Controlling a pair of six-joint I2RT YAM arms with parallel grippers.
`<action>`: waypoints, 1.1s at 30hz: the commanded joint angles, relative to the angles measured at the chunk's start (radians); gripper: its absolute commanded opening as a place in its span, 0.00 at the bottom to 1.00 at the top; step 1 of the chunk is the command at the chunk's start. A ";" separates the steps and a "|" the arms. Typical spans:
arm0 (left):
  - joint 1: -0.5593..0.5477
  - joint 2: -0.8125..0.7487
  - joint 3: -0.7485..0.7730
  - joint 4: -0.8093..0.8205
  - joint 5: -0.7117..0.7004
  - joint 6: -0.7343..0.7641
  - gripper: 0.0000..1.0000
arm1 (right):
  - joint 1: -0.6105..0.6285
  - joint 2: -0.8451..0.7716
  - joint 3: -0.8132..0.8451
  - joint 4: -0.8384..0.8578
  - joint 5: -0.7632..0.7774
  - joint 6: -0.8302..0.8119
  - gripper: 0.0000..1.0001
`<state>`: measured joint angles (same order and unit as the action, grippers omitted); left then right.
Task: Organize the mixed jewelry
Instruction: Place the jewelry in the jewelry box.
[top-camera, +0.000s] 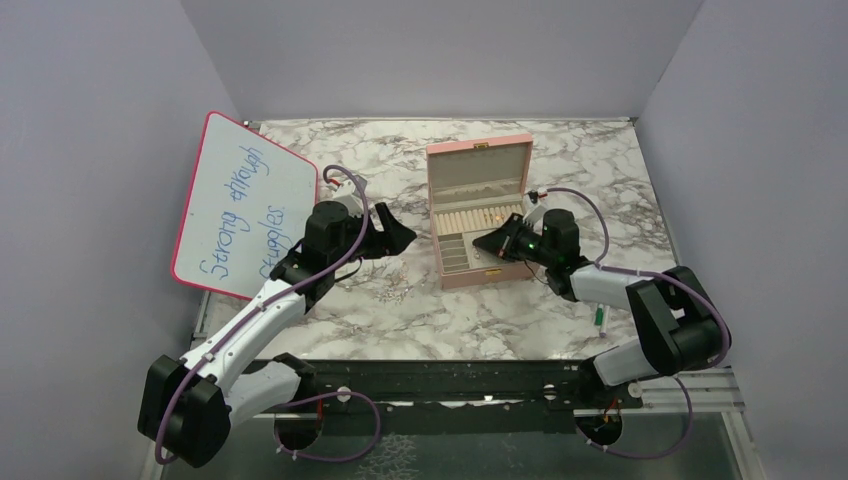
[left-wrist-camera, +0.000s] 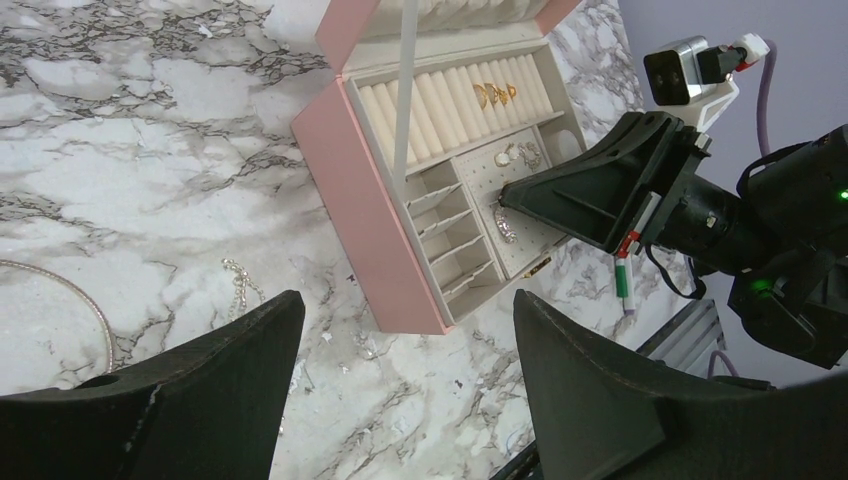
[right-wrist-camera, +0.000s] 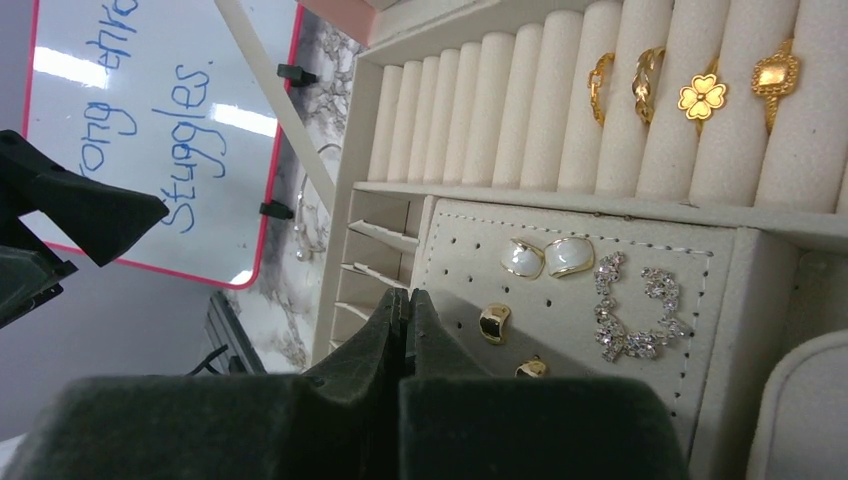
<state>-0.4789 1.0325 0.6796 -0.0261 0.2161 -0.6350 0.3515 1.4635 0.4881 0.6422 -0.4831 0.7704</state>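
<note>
- The whiteboard (top-camera: 245, 205) leans on the outer side of your left claw (left-wrist-camera: 405, 305) and would block a wide swing that way.
- Your left claw hangs spread above the marble. The thin silver chain (left-wrist-camera: 60, 285) and a short sparkly strand (left-wrist-camera: 240, 285) lie loose near one finger, and flat metal on stone may slip from a pinch.
- The pink box (left-wrist-camera: 340, 170) stands open just ahead of it.
- Your right claw (right-wrist-camera: 405, 310) is pressed together, with nothing visible between its tips, over the earring pad. A nudge could unseat the gold stud (right-wrist-camera: 493, 322) just beside it.
- A marker pen (top-camera: 601, 320) lies behind that claw.
</note>
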 joint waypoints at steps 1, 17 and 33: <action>0.008 0.002 0.001 0.022 -0.001 0.006 0.78 | -0.005 0.018 0.026 0.063 0.024 0.011 0.01; 0.017 0.011 0.001 0.022 0.010 0.005 0.78 | -0.005 0.048 0.035 0.115 0.073 0.029 0.01; 0.019 0.015 -0.002 0.022 0.016 0.001 0.78 | -0.005 0.089 0.047 0.153 0.083 0.029 0.01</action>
<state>-0.4656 1.0458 0.6796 -0.0250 0.2169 -0.6353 0.3515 1.5364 0.5060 0.7612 -0.4194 0.8036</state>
